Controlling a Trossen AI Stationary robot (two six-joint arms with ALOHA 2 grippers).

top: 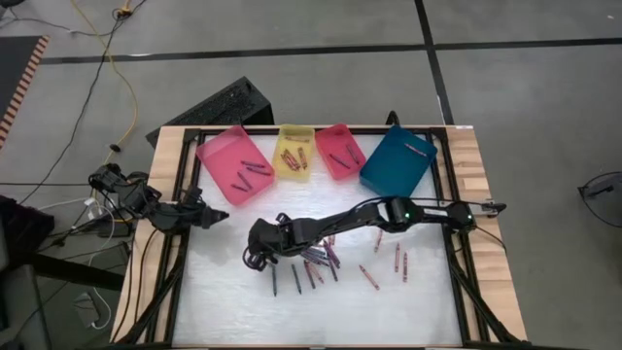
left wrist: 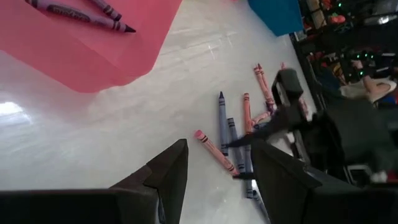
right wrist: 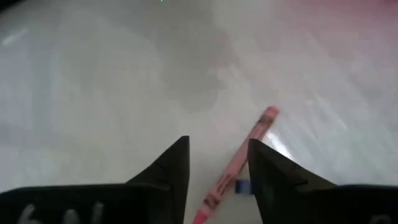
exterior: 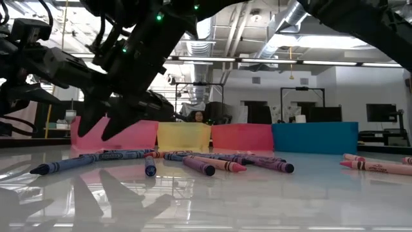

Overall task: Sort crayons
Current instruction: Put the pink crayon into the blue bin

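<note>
No legible text except the Crayola logo on some crayons (exterior: 212,164); wrappers' other print too small to read.

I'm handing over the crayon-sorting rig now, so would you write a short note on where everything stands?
Right claw: open, low over the middle of the table, straddling a pink crayon lying on the surface; nothing held.
Left claw: open, empty, waiting at the table's left edge.
Done: a few crayons already lie in the pink tray, yellow tray and red tray; the blue tray shows one too.
Left: a loose cluster of crayons in blue, purple and pink on the white table, plus several to its right.
</note>
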